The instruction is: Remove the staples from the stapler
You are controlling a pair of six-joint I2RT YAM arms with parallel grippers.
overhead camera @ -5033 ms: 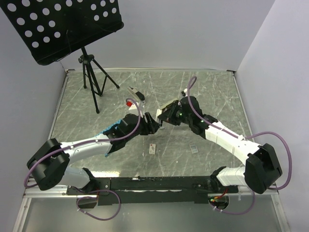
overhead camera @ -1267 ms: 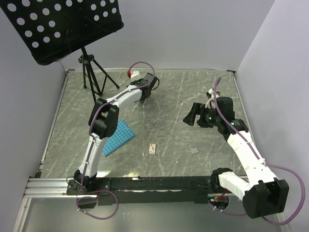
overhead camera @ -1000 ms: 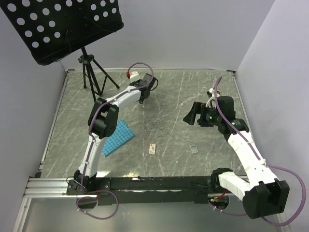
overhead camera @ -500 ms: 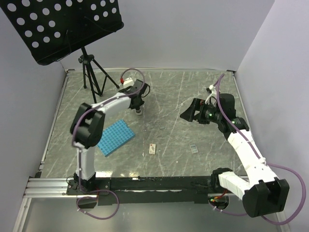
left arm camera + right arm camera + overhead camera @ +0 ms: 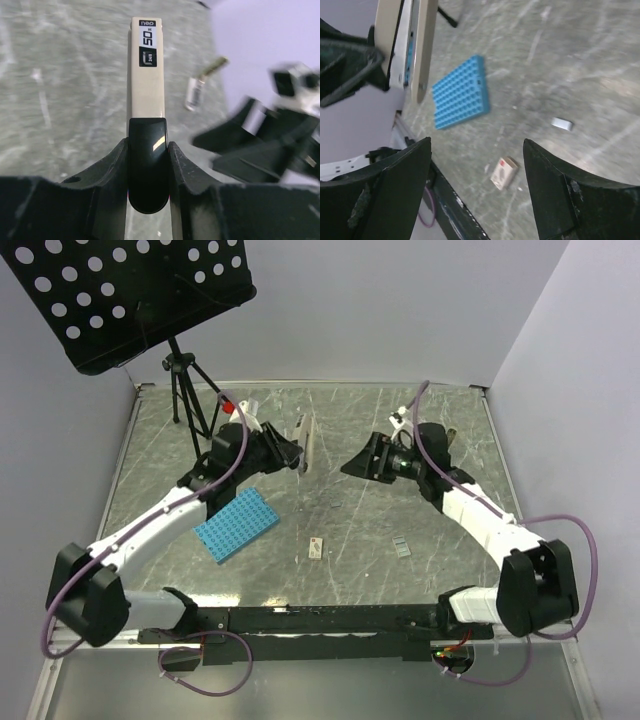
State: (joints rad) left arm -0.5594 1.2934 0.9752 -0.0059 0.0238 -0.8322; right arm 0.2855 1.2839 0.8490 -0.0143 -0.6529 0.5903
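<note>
The left pincer is clamped on the black end of the stapler — the cream top sticks out past the fingers, printed "nep" and "50", with smaller print too fine to read. That arm reaches from the near left toward mid-table. The right pincer faces the stapler from the right, apart from it, jaws spread and empty. The staples — a small grey strip — lie on the table, near a white card.

Bright, even light, probably from overhead; soft faint shadows on the grey marbled table top; white glint on the black rear of the slim cream-topped stapler; right wrist view motion-smeared, the blue studded plastic plate soft-edged.
</note>
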